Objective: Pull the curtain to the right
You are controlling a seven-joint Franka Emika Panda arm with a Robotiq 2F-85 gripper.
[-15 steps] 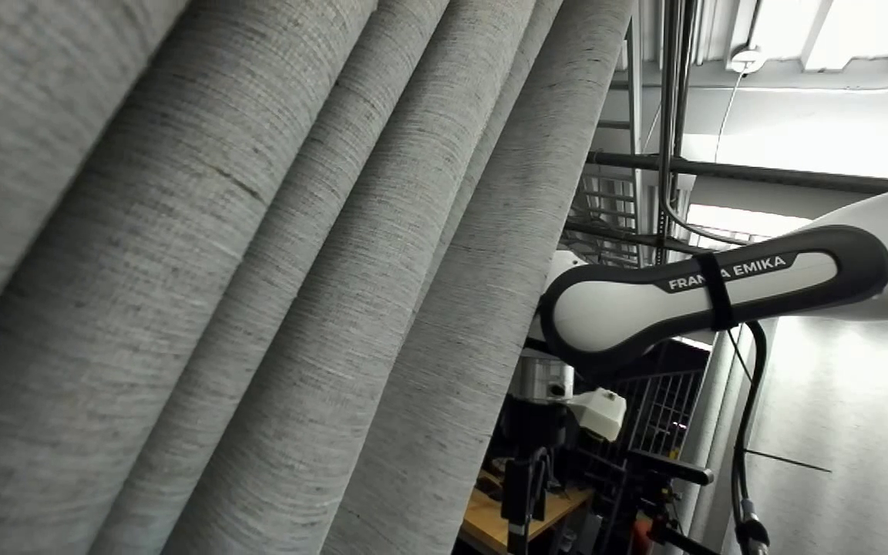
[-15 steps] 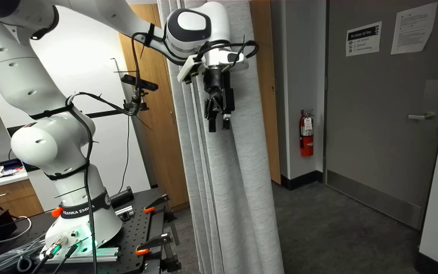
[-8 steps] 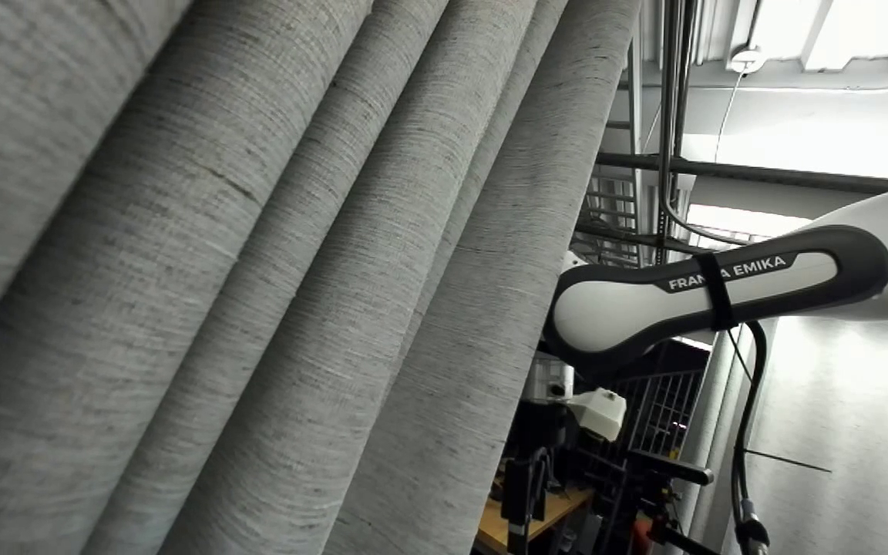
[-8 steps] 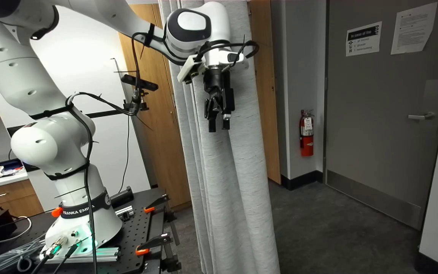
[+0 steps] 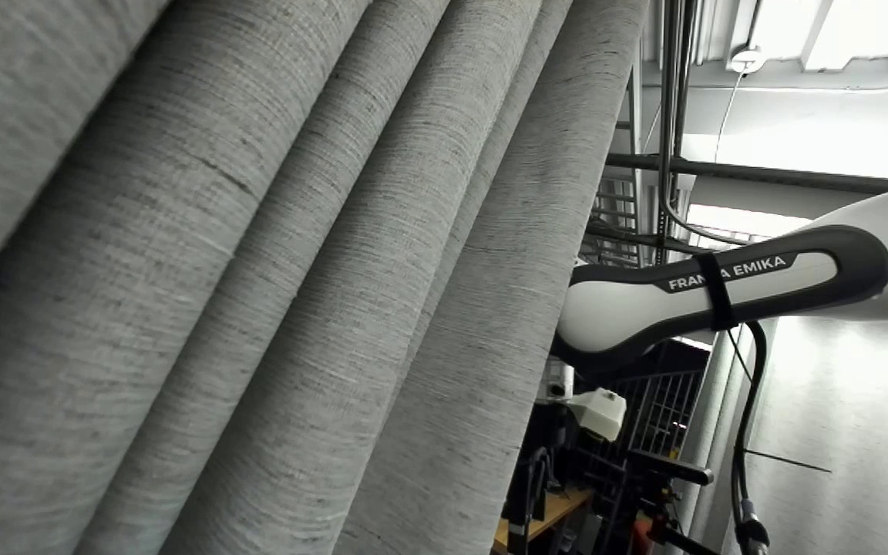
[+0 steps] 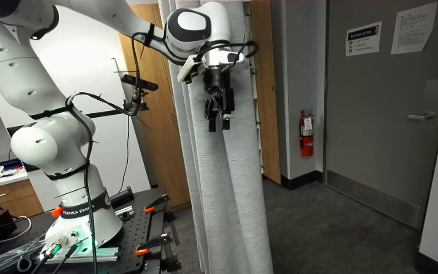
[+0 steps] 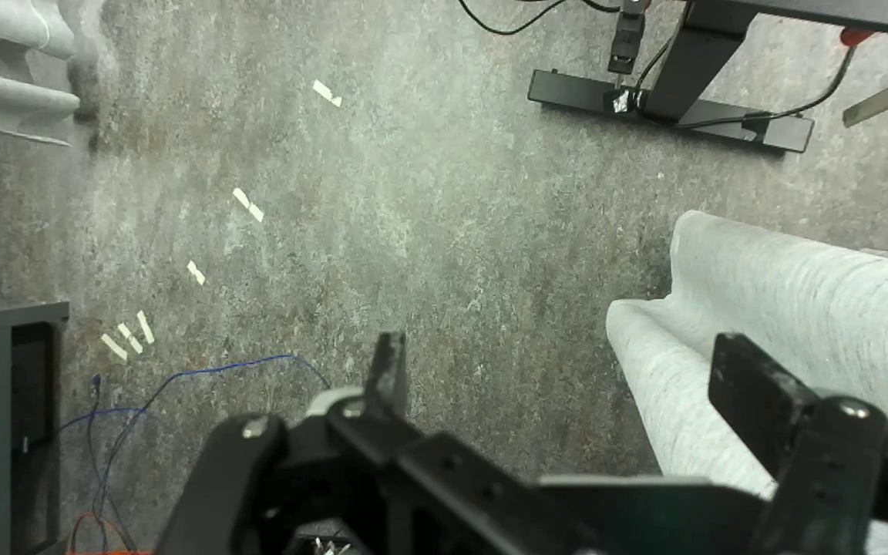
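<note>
The curtain (image 5: 321,277) is a huge grey woven drape with deep diagonal folds, filling the left of an exterior view. In an exterior view the curtain (image 6: 222,182) hangs behind my gripper (image 6: 219,126), which points down. In the wrist view my gripper (image 7: 562,362) is open, its fingers wide apart with no fabric held. The curtain (image 7: 822,293) shows at the right there, its folded edge passing behind the right finger and partly across the gap. I cannot tell whether the finger touches it. In an exterior view the curtain partly hides my gripper (image 5: 525,501).
A black table (image 6: 135,220) with clamps carries the arm's base. A camera (image 6: 139,83) stands near the arm. A wooden cabinet door (image 6: 266,95), a fire extinguisher (image 6: 306,133) and a grey door (image 6: 375,114) are at the right. Another drape (image 7: 8,85) shows in the wrist view.
The curtain's lower part has swung left in the view with the whole arm, uncovering more of the cabinet. In the close view its edge has shifted right. The arm has not visibly moved.
</note>
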